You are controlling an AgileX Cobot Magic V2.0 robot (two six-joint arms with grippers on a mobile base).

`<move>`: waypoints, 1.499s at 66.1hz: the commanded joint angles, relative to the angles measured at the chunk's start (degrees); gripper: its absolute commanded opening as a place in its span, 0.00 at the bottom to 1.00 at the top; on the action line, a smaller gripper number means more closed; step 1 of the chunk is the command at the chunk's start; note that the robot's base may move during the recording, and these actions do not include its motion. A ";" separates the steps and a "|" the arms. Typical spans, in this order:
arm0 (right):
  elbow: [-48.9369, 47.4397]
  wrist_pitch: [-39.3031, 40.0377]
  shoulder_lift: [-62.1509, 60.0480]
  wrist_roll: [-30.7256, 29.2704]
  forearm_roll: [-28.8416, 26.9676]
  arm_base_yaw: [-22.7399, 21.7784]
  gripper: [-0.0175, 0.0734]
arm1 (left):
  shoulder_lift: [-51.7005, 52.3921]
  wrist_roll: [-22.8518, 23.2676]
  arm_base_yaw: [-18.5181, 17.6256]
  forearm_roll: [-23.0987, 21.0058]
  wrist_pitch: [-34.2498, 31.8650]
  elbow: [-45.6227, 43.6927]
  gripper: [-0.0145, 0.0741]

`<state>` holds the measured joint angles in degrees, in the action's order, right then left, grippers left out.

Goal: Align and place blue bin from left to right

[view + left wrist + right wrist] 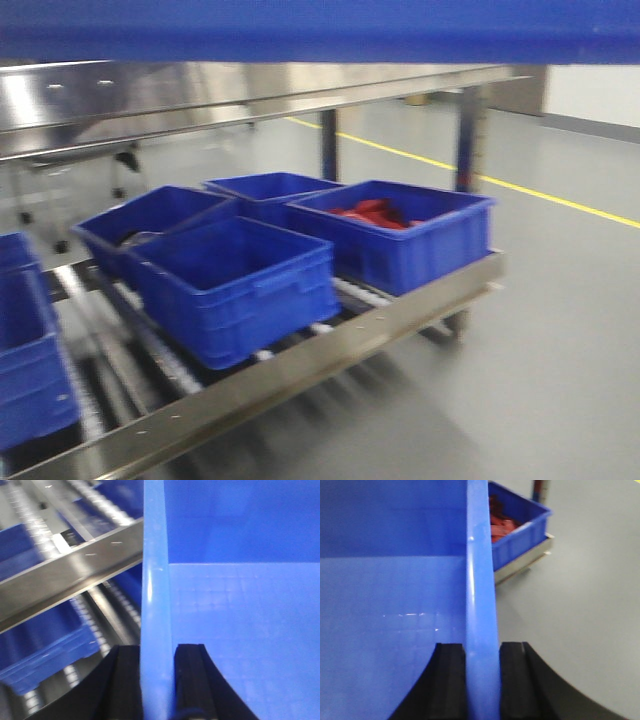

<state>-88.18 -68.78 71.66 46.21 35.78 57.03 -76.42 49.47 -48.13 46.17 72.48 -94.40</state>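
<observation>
The blue bin fills the top of the front view as a broad blue band, held up above the rack. In the left wrist view my left gripper is shut on the bin's left rim, one black finger on each side of the wall. The bin's empty inside lies to the right of that rim. In the right wrist view my right gripper is shut on the opposite rim, with the bin's inside to the left and grey floor to the right.
Below stands a steel roller rack with several deeper-blue bins, one holding red items. A steel upper shelf crosses above them. Grey floor with a yellow line lies to the right.
</observation>
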 commanded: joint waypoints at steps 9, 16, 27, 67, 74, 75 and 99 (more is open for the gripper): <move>-0.57 14.41 -0.30 0.18 0.11 0.75 0.12 | 0.44 0.11 -1.12 0.59 -6.36 -0.57 0.04; -0.57 14.41 -0.30 0.18 0.11 0.75 0.12 | 0.44 0.11 -1.12 0.59 -6.36 -0.57 0.04; -0.57 14.41 -0.30 0.18 0.11 0.75 0.12 | 0.44 0.11 -1.12 0.59 -6.36 -0.57 0.04; -0.57 14.41 -0.30 0.18 0.11 0.75 0.12 | 0.44 0.11 -1.12 0.59 -6.36 -0.57 0.04; -0.57 14.41 -0.30 0.18 0.11 0.75 0.12 | 0.44 0.11 -1.12 0.59 -6.36 -0.57 0.04; -0.57 14.41 -0.30 0.18 0.11 0.75 0.12 | 0.44 0.11 -1.12 0.59 -6.36 -0.57 0.04; -0.57 14.41 -0.30 0.18 0.11 0.75 0.12 | 0.44 0.11 -1.12 0.59 -6.36 -0.57 0.04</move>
<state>-88.18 -67.58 71.66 46.21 35.78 57.03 -76.32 49.47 -48.13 46.63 73.08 -94.40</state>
